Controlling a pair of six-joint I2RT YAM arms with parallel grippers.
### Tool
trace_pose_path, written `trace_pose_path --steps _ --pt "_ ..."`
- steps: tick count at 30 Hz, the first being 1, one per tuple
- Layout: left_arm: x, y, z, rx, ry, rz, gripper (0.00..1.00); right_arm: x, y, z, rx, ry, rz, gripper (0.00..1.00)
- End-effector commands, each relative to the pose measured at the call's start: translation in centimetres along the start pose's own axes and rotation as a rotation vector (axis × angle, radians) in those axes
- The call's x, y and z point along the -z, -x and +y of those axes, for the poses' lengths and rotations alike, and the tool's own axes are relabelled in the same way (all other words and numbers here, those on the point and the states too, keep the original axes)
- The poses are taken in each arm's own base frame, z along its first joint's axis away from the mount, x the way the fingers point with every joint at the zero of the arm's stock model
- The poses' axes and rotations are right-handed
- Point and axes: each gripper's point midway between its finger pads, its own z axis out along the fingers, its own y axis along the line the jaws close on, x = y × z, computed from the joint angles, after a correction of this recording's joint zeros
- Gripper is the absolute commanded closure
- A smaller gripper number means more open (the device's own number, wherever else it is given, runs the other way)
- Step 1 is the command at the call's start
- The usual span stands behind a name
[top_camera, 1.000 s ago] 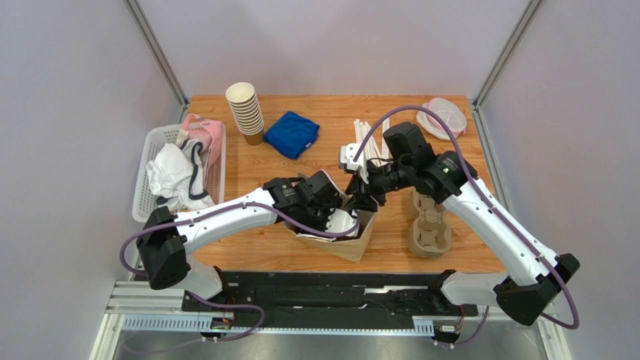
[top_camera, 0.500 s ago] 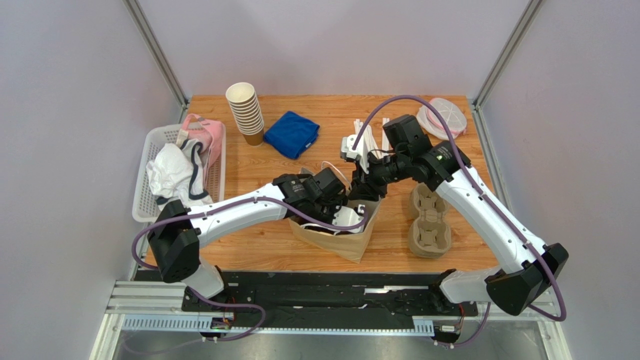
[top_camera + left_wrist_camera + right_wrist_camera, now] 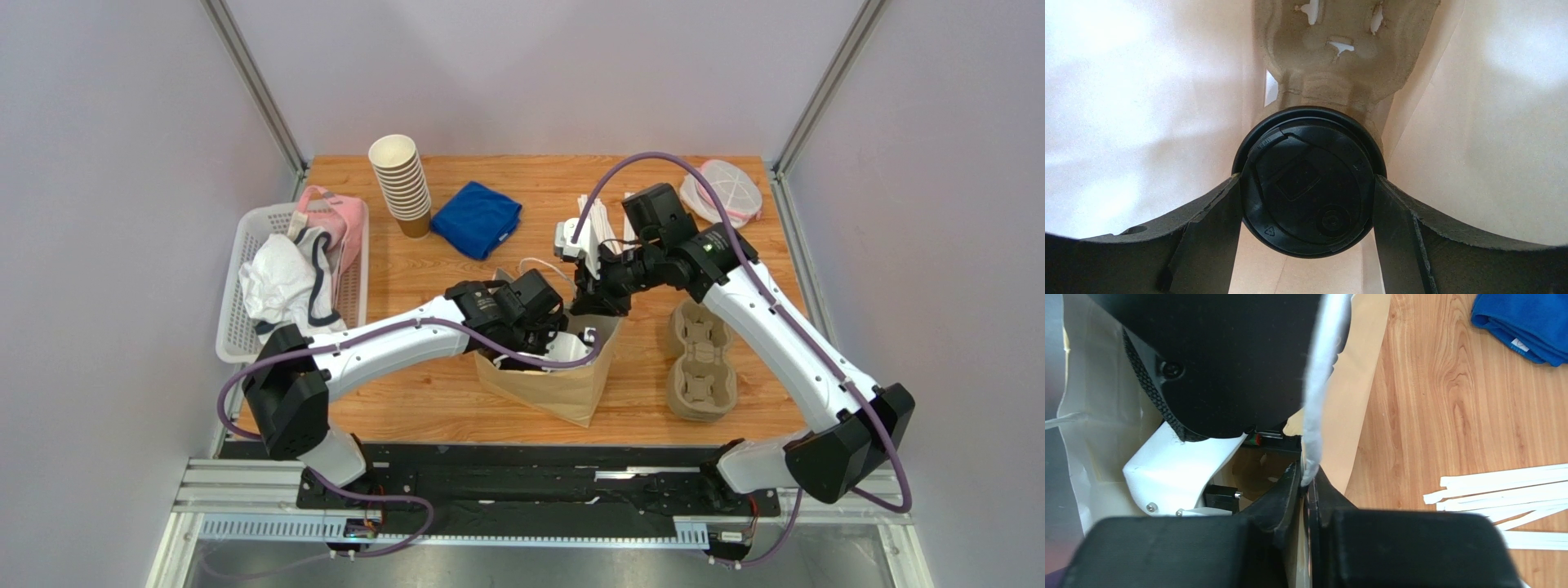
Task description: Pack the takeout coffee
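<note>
The takeout coffee (image 3: 1309,180) shows in the left wrist view as a round black lid; its brown cup is hidden beneath. My left gripper (image 3: 1308,190) is shut on it, one finger on each side of the lid, deep inside the brown paper bag (image 3: 558,382). A pulp cup carrier (image 3: 1346,55) lies in the bag just beyond the lid. In the top view the left gripper (image 3: 540,333) is sunk in the bag's mouth and the coffee is hidden. My right gripper (image 3: 597,300) (image 3: 1306,478) is shut on the bag's far rim (image 3: 1355,392) by its white handle (image 3: 1321,373).
A stack of lidless paper cups (image 3: 402,184) and a blue cloth (image 3: 476,218) sit at the back. A white basket (image 3: 237,306) of cloths stands at the left. Pulp carriers (image 3: 699,361) lie right of the bag. White strips (image 3: 601,218) and a plastic pouch (image 3: 726,190) are back right.
My right gripper has moved back a little and shut on the bag's rim. My left gripper has shifted only a little in the bag.
</note>
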Motion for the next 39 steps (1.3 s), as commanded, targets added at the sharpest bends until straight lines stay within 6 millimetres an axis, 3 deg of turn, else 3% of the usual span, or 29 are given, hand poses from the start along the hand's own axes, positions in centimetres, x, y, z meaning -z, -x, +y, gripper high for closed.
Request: trace_pose_path --steps 1,5,16,19,20,26,27,30,31,39 --pt "-1.1 -4.2 -1.6 0.056 -0.070 0.162 0.56 0.0 0.9 -1.3 0.071 -0.023 -0.018 1.00" --pt "0.4 -3.1 -0.3 0.058 -0.022 0.141 0.49 -0.2 1.1 -1.6 0.092 -0.028 -0.028 1.00" --pt "1.7 -2.6 0.7 0.012 0.030 0.124 0.47 0.1 2.6 -3.0 0.009 -0.085 -0.066 1.00" --pt "2.2 -2.2 1.2 0.010 0.051 0.116 0.41 0.1 2.2 -2.8 0.024 -0.072 -0.055 1.00" --pt "2.3 -2.1 1.3 0.006 0.055 0.110 0.34 0.0 2.0 -2.7 0.024 -0.064 -0.048 1.00" --pt "3.4 -1.2 1.9 0.005 0.062 0.089 0.29 -0.3 1.5 -2.4 0.050 -0.040 -0.039 1.00" --pt "3.7 -1.1 1.8 0.002 0.058 0.088 0.23 -0.4 1.4 -2.3 0.056 -0.038 -0.038 1.00" --pt "4.4 -0.6 2.1 0.001 0.066 0.074 0.19 -0.5 1.0 -2.1 0.069 -0.028 -0.035 1.00" --pt "4.5 -0.5 2.2 -0.004 0.067 0.071 0.09 -0.5 1.0 -2.1 0.074 -0.028 -0.035 1.00" --pt "5.7 0.1 2.3 -0.024 0.080 0.040 0.06 -0.7 1.2 -2.6 0.077 -0.031 -0.033 1.00"
